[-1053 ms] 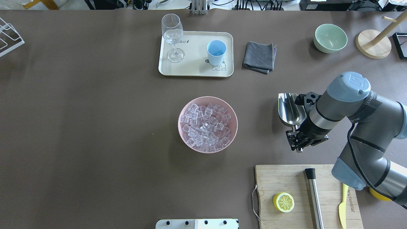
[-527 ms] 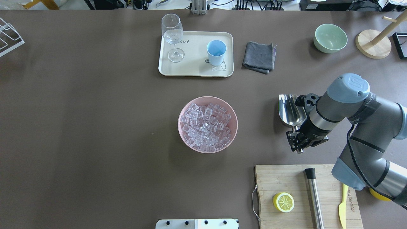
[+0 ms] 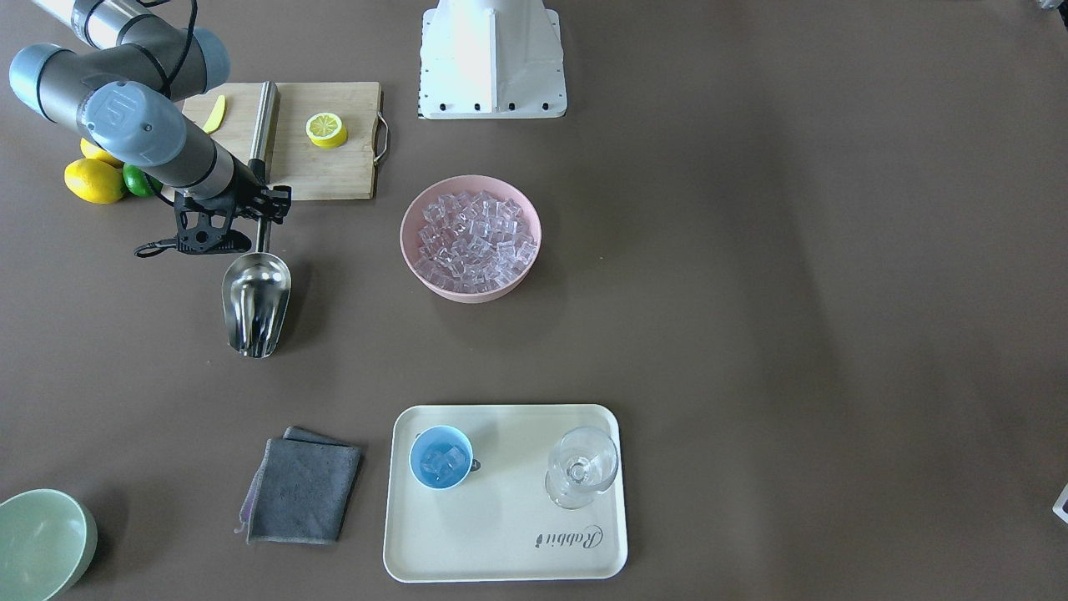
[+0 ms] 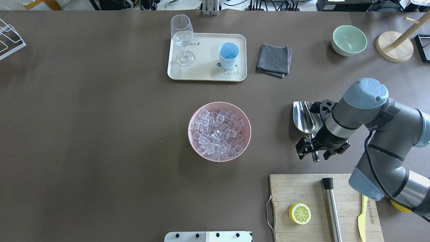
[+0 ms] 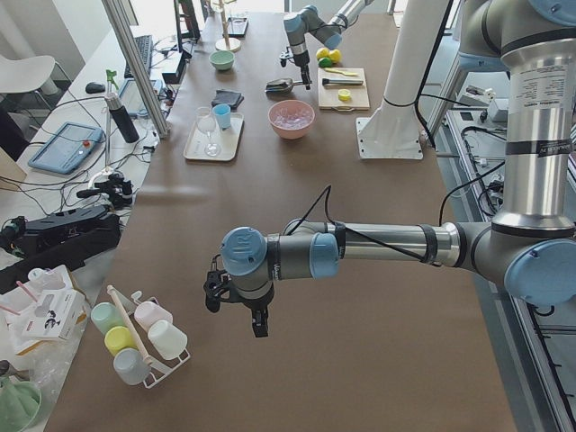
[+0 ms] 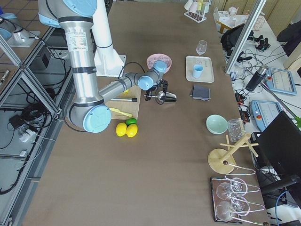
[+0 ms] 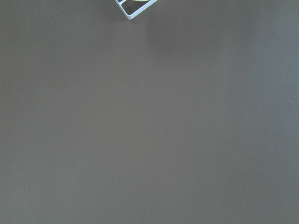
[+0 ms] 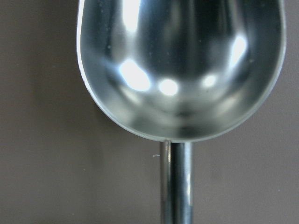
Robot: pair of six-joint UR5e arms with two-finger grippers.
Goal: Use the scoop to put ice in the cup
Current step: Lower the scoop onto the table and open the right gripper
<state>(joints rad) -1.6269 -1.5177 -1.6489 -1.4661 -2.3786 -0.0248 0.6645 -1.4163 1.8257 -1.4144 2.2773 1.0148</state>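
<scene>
A: How many scoops do you count?
B: One scoop [image 4: 305,117], flat on the surface, well apart from your single pink bowl [image 3: 434,280] of ice [image 3: 471,234].
A: And the end effectors?
B: The right end effector [image 4: 315,153] straddles the handle, spread wide and gripping nothing. You cannot tell for the left end effector [image 5: 236,310]. Your one cup [image 3: 441,457], on the tray [image 3: 501,542], holds a few cubes.

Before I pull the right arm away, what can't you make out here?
Left end effector: open or shut unclear; only the exterior left view shows it, small.
Ice in the cup: too small to count from the front; overhead, the cup's wall hides it.
Scoop handle: cut off by the right wrist view's bottom edge.
</scene>
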